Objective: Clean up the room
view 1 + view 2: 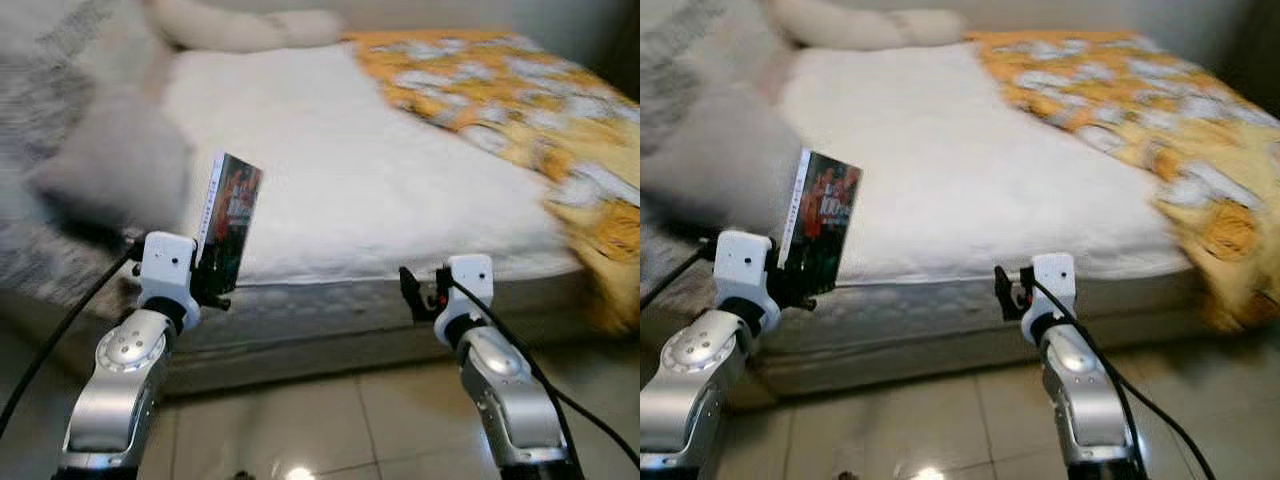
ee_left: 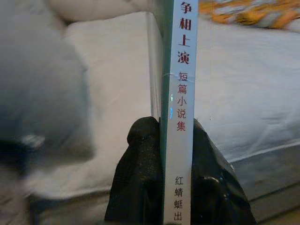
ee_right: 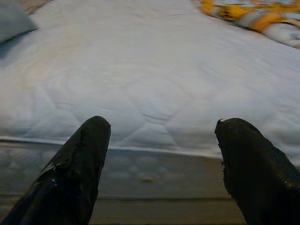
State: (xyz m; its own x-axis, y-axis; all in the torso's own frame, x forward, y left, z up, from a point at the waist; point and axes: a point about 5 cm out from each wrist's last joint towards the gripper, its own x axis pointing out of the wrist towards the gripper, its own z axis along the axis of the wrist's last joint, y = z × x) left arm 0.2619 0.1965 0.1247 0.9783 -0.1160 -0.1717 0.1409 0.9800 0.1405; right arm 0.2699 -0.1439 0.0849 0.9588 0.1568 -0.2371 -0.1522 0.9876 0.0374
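My left gripper point(image 1: 213, 283) is shut on a thin book point(image 1: 229, 217) with a dark red cover and a white spine, held upright before the bed's near edge. The left wrist view shows the spine point(image 2: 180, 93) with printed characters clamped between the two black fingers point(image 2: 138, 173). My right gripper point(image 1: 418, 293) hovers at the mattress edge, open, with nothing between its fingertips point(image 3: 89, 140). The bed point(image 1: 400, 190) has a white mattress cover.
A grey pillow point(image 1: 120, 165) lies on the bed's left side, and a cream pillow point(image 1: 240, 25) lies at the head. An orange and white patterned blanket point(image 1: 520, 100) covers the right side. Glossy tiled floor point(image 1: 330, 420) lies below.
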